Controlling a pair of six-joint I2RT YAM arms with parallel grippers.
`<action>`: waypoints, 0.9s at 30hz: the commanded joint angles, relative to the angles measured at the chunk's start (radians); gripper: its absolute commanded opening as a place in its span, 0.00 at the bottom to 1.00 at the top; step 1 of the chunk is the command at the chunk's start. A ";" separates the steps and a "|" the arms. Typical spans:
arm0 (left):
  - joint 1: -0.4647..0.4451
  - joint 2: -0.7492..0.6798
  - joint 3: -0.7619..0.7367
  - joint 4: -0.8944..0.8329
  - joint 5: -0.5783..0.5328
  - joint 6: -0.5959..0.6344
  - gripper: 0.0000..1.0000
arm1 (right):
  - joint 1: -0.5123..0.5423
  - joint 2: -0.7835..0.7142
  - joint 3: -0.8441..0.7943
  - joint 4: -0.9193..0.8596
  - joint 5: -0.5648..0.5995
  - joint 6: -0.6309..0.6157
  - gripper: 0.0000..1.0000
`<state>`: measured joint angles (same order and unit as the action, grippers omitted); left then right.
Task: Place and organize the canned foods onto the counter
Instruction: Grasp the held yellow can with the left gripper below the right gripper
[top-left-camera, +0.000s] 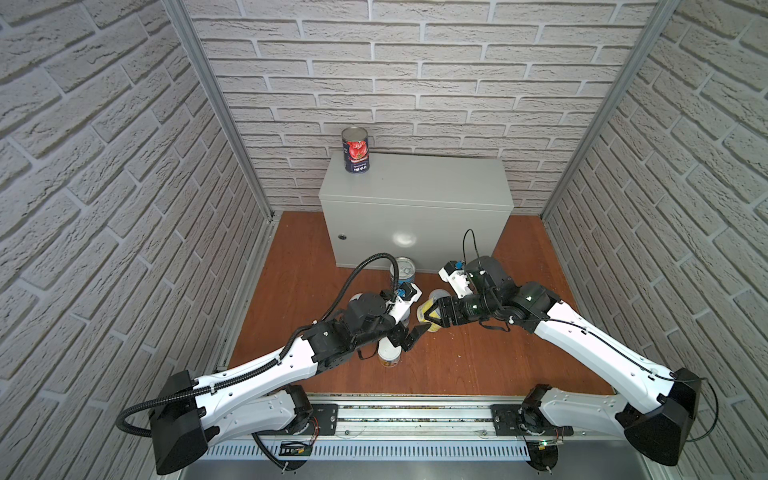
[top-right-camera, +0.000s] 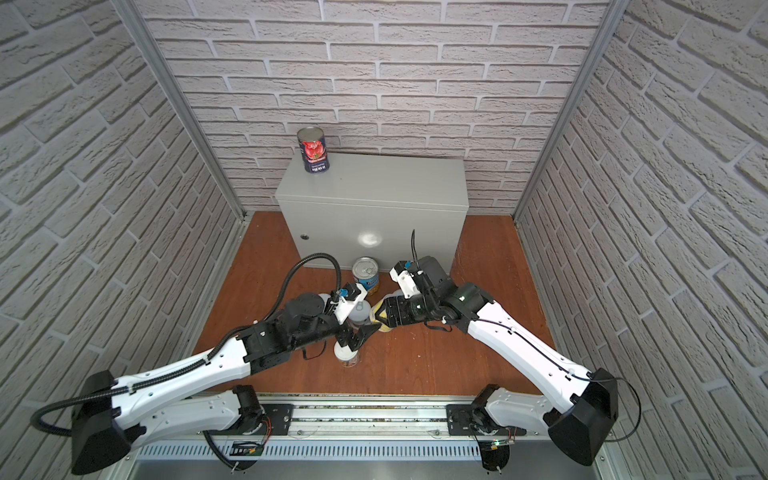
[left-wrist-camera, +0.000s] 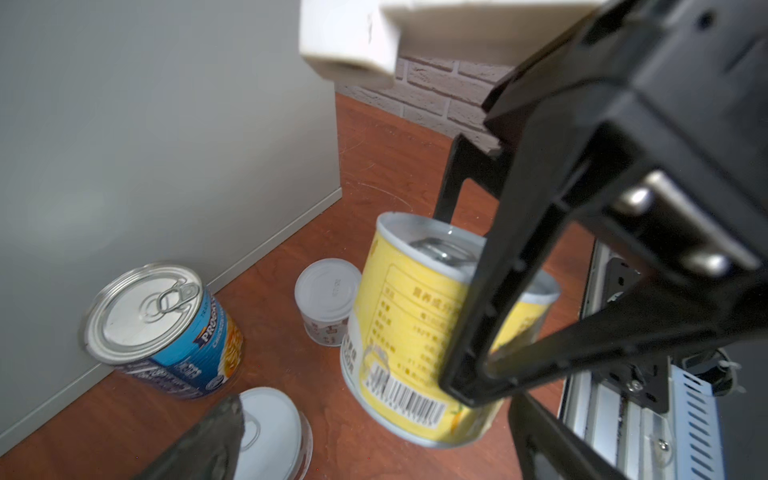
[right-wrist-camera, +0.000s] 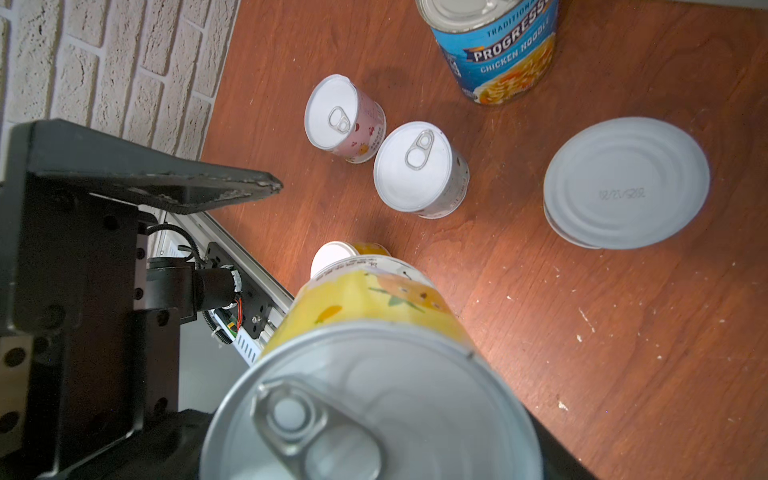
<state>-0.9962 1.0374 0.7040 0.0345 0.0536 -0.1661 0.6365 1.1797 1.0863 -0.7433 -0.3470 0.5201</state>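
A red-tomato can (top-left-camera: 355, 150) stands upright on the back left corner of the grey counter (top-left-camera: 415, 195). My right gripper (top-left-camera: 431, 318) is shut on a short yellow can (left-wrist-camera: 415, 332), which hangs tilted well above the wooden floor; the can fills the right wrist view (right-wrist-camera: 365, 395) and hides the jaws. My left gripper (top-left-camera: 412, 336) is open right beside that can, with nothing between its fingers (left-wrist-camera: 208, 436). On the floor stand the blue Progresso can (right-wrist-camera: 498, 50), a pink-labelled can (right-wrist-camera: 345, 118), a white can (right-wrist-camera: 419, 170), a can with a plain lid (right-wrist-camera: 623, 187) and a second yellow can (right-wrist-camera: 349, 251).
The counter's front face rises just behind the Progresso can (top-left-camera: 405, 272). Brick-patterned walls close in the back and both sides. The metal rail (top-left-camera: 415, 419) carrying both arm bases runs along the front edge. The two forearms meet over the cluster of cans.
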 joint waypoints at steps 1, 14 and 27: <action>-0.004 0.019 -0.019 0.136 0.081 0.030 0.98 | -0.010 -0.035 -0.011 0.081 -0.063 0.026 0.57; -0.004 0.099 -0.032 0.223 0.138 0.054 0.98 | -0.015 -0.034 -0.025 0.080 -0.090 0.047 0.56; -0.005 0.176 -0.020 0.308 0.159 0.039 0.98 | -0.014 -0.052 -0.046 0.095 -0.155 0.072 0.54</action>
<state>-0.9974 1.1946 0.6788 0.2440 0.1974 -0.1268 0.6262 1.1709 1.0451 -0.7341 -0.4404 0.5728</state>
